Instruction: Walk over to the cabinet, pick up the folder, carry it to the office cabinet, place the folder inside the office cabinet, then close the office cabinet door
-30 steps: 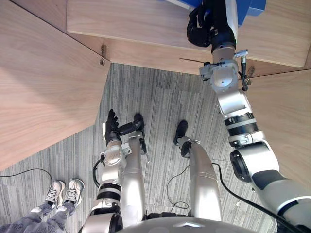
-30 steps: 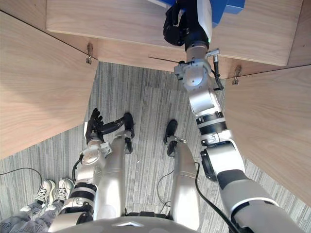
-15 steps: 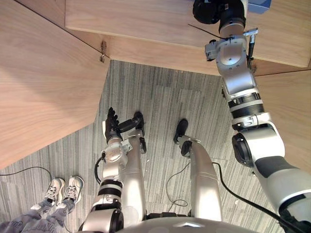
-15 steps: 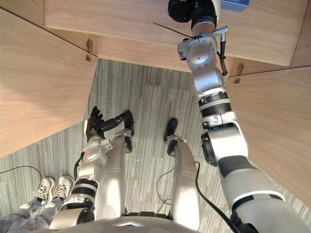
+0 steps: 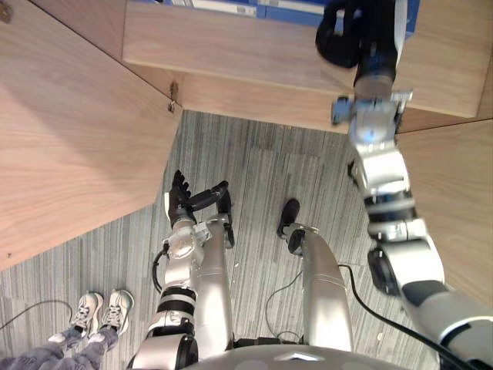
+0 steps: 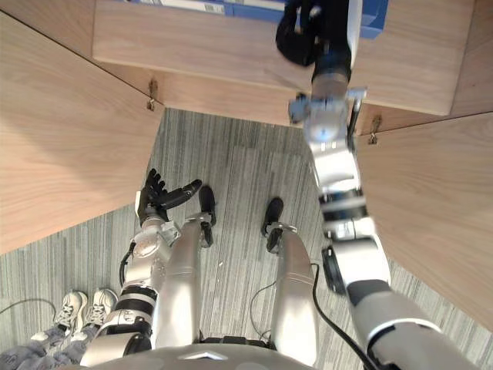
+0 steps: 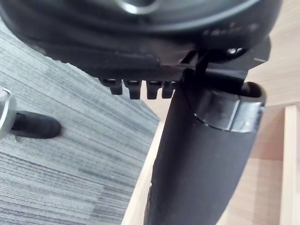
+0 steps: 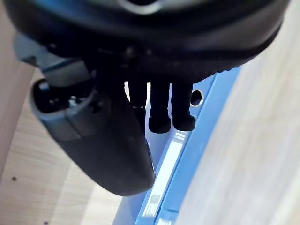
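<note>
**Folder on the shelf, right hand just before it**

The blue folder (image 8: pixel 192 136) is seen inside the cabinet (image 5: pixel 254 54), its labelled spine turned to the hand and the spine's length slanting past the fingertips. It lies at 12 o'clock from the right hand (image 5: pixel 347 38), whose fingers are curled closed with nothing clasped; contact cannot be confirmed. More folders (image 5: pixel 219 6) are shelved toward 10 o'clock. The left hand (image 5: pixel 178 199) hangs low at 7 o'clock, fingers relaxed. Both doors stand open. The right door (image 5: pixel 454 193), at 4 o'clock, is judged nearer the raised arm for closing.
</note>
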